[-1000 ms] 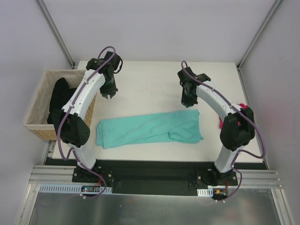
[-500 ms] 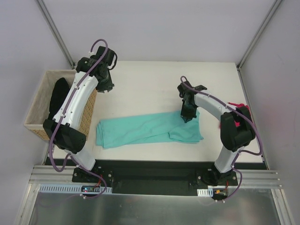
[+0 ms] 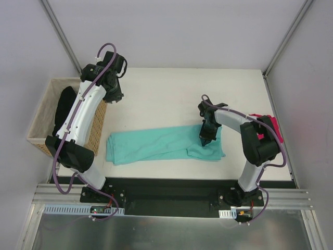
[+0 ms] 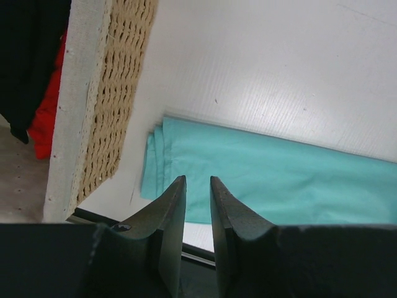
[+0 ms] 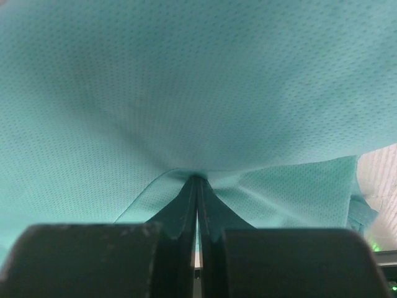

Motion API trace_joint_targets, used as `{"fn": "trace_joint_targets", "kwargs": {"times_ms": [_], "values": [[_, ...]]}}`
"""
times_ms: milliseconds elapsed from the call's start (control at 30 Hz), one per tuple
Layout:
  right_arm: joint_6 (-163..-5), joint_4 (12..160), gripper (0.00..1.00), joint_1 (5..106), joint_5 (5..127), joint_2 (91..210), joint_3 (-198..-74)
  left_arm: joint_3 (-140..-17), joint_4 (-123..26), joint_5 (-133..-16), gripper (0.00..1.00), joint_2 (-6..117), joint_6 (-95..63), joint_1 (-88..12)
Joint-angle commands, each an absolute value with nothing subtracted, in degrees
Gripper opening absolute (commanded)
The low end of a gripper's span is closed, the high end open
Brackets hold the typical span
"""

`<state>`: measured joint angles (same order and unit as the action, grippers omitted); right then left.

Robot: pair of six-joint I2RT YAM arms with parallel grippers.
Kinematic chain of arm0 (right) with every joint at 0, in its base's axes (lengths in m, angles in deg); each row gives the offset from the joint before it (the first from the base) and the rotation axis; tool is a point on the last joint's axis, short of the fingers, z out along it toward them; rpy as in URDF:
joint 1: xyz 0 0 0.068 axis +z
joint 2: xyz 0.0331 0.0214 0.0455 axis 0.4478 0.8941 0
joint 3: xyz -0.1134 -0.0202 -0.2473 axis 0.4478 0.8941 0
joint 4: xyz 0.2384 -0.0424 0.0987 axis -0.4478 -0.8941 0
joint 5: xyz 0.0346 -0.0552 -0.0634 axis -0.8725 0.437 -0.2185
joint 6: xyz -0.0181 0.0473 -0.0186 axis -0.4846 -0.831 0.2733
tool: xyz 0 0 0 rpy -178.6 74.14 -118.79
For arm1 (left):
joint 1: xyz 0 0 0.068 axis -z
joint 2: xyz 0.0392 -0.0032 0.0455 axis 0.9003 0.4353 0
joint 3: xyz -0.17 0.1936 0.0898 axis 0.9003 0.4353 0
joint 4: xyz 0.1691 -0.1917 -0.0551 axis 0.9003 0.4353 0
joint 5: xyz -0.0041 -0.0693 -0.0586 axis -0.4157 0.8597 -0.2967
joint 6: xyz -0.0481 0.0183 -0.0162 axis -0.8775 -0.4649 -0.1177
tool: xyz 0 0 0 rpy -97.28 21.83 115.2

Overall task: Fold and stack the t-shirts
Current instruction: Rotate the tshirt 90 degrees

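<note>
Now right tool [image 3: 204, 139] clamps teal t-shirt [image 3: 156, 144] near its end; left tool [image 4: 197, 180], ajar, hovers beside basket [image 4: 118, 93].

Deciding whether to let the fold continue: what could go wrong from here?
1. The right gripper pinches the teal shirt at one spot near its right end, while the left gripper hangs empty by the basket; a one-sided pull may undo the fold.
2. The pink shirt lies at the right edge of the table beside the right arm; a swing could knock it off.
</note>
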<state>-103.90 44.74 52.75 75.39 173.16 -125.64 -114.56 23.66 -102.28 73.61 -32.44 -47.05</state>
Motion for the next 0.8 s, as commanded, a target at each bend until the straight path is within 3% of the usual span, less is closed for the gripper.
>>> {"fn": "trace_joint_targets", "kwargs": {"times_ms": [0, 767], "values": [[-106.71, 48.59, 0.01, 52.27, 72.42, 177.10, -122.56, -114.25, 26.15, -104.37, 0.22, 71.08, -31.41, -47.85], [-98.28, 38.22, 0.01, 46.64, 80.86, 185.71, -144.70, -117.41, 26.32, -104.19, 0.22, 74.60, -30.79, -51.89]]}}
